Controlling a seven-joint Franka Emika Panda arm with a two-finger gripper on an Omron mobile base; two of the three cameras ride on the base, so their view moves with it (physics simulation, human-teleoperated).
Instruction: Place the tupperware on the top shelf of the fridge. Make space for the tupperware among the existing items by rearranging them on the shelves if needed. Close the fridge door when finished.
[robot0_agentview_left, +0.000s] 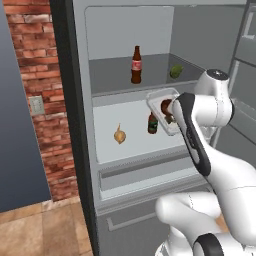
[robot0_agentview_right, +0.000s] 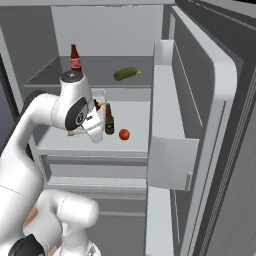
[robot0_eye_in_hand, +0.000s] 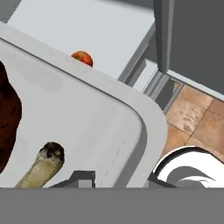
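The tupperware (robot0_agentview_left: 159, 101) is a shallow translucent-white container holding brown drumstick food, held tilted in front of the open fridge (robot0_agentview_left: 80, 100), level with the front edge of the top shelf (robot0_agentview_left: 112, 75). My gripper (robot0_eye_in_hand: 116, 179) is shut on its rim; the container (robot0_eye_in_hand: 87, 113) covers most of the hand view. On the darker top shelf stand a cola bottle (robot0_agentview_left: 136, 65) at the middle and a cucumber (robot0_agentview_left: 176, 71) at the right. The white lower shelf (robot0_agentview_left: 107, 122) carries an onion (robot0_agentview_left: 119, 135), a beer bottle (robot0_agentview_left: 152, 123) and a tomato (robot0_agentview_right: 124, 134).
The fridge door (robot0_agentview_right: 210, 130) stands wide open on the right, with grey bins (robot0_agentview_right: 167, 150) on its inner face. A drawer front (robot0_agentview_left: 145, 172) sits below the white shelf. A brick wall (robot0_agentview_left: 42, 100) lies left of the fridge. Free room on the top shelf lies left of the cola bottle and between it and the cucumber.
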